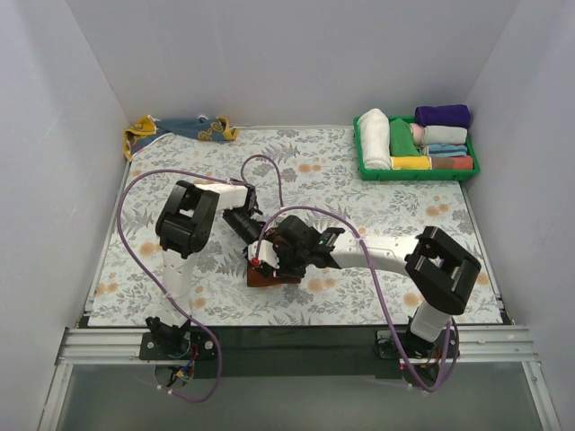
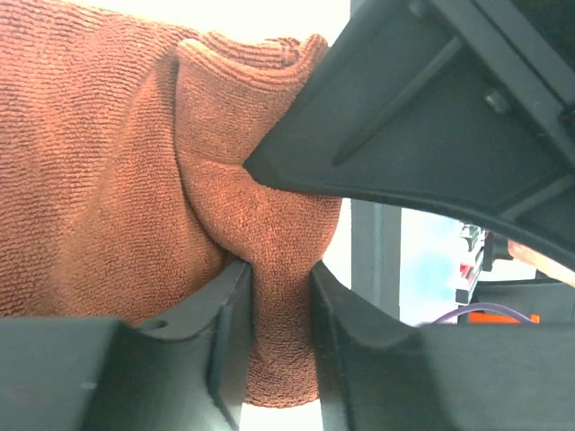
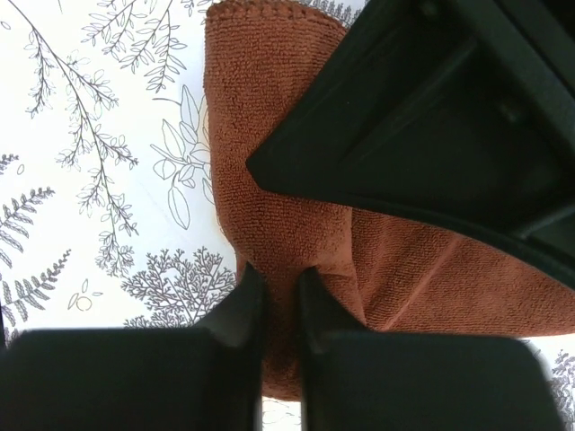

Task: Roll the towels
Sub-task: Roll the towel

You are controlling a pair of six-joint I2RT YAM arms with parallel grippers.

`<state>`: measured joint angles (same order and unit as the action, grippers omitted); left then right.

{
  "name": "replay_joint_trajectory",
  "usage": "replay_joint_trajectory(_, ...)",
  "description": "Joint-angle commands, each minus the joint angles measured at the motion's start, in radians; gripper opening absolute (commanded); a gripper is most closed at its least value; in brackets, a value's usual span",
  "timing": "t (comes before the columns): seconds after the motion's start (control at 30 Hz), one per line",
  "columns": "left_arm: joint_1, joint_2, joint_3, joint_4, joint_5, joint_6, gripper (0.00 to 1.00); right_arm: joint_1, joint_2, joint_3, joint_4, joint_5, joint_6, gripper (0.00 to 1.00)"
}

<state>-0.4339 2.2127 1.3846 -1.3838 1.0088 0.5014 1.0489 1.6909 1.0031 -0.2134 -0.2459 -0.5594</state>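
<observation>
The rust-brown towel [image 1: 272, 277] lies bunched on the floral mat near the front middle, and both grippers meet over it. In the left wrist view my left gripper [image 2: 280, 274] is shut on a thick fold of the brown towel [image 2: 108, 180]. In the right wrist view my right gripper [image 3: 280, 280] pinches a thin edge of the same towel [image 3: 269, 135], which hangs down onto the mat. From above, the left gripper [image 1: 252, 235] comes in from the upper left and the right gripper [image 1: 272, 258] from the right. The mustard-yellow towel [image 1: 178, 128] with blue-grey patches lies crumpled at the back left corner.
A green tray [image 1: 419, 173] at the back right holds several rolled cloths, white, green, purple and others. White walls close in the mat on three sides. Purple cables loop over both arms.
</observation>
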Motion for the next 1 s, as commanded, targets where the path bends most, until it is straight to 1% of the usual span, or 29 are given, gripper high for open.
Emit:
replay_joint_trajectory(0.0, 0.014, 0.001, 0.004, 0.164, -0.118, 0.048, 0.27, 0.01, 0.073, -0.035, -0.041, -0.05, -0.01, 0.01)
replay_joint_trajectory(0.07, 0.033, -0.033, 0.033, 0.167, -0.095, 0.029, 0.29, 0.01, 0.095, -0.029, -0.092, -0.076, -0.013, 0.01)
replay_joint_trajectory(0.1, 0.044, -0.045, 0.04, 0.17, -0.088, 0.02, 0.32, 0.008, 0.101, -0.021, -0.109, -0.105, -0.01, 0.01)
replay_joint_trajectory(0.2, 0.087, -0.1, 0.076, 0.178, -0.09, -0.001, 0.36, -0.003, 0.127, -0.001, -0.173, -0.188, 0.016, 0.01)
replay_joint_trajectory(0.4, 0.21, -0.18, 0.134, 0.152, -0.118, -0.011, 0.4, -0.075, 0.174, 0.049, -0.273, -0.377, 0.073, 0.01)
replay_joint_trajectory(0.43, 0.246, -0.2, 0.13, 0.158, -0.115, -0.018, 0.4, -0.096, 0.196, 0.067, -0.294, -0.395, 0.085, 0.01)
replay_joint_trajectory(0.57, 0.331, -0.257, 0.074, 0.175, -0.081, -0.04, 0.4, -0.159, 0.254, 0.12, -0.342, -0.557, 0.107, 0.01)
replay_joint_trajectory(0.67, 0.379, -0.376, -0.022, 0.267, -0.072, -0.092, 0.41, -0.194, 0.309, 0.167, -0.386, -0.63, 0.107, 0.01)
replay_joint_trajectory(0.7, 0.379, -0.472, -0.089, 0.338, -0.088, -0.11, 0.43, -0.204, 0.323, 0.181, -0.392, -0.65, 0.107, 0.01)
replay_joint_trajectory(0.73, 0.371, -0.528, -0.135, 0.377, -0.096, -0.118, 0.52, -0.219, 0.351, 0.192, -0.412, -0.667, 0.11, 0.01)
replay_joint_trajectory(0.77, 0.362, -0.586, -0.175, 0.42, -0.113, -0.127, 0.54, -0.224, 0.366, 0.203, -0.422, -0.69, 0.115, 0.01)
replay_joint_trajectory(0.8, 0.345, -0.699, -0.214, 0.49, -0.155, -0.129, 0.59, -0.228, 0.383, 0.233, -0.434, -0.697, 0.115, 0.01)
replay_joint_trajectory(0.83, 0.299, -0.752, -0.295, 0.526, -0.197, -0.132, 0.6, -0.236, 0.419, 0.25, -0.472, -0.705, 0.112, 0.01)
replay_joint_trajectory(0.87, 0.266, -0.803, -0.33, 0.555, -0.228, -0.124, 0.61, -0.24, 0.44, 0.268, -0.49, -0.725, 0.112, 0.01)
replay_joint_trajectory(0.9, 0.235, -0.897, -0.372, 0.604, -0.258, -0.115, 0.62, -0.243, 0.458, 0.299, -0.504, -0.734, 0.112, 0.01)
replay_joint_trajectory(0.93, 0.149, -0.941, -0.447, 0.627, -0.339, -0.104, 0.64, -0.253, 0.495, 0.314, -0.535, -0.742, 0.108, 0.01)
replay_joint_trajectory(0.97, 0.103, -0.984, -0.49, 0.653, -0.372, -0.103, 0.64, -0.256, 0.512, 0.328, -0.55, -0.759, 0.105, 0.01)
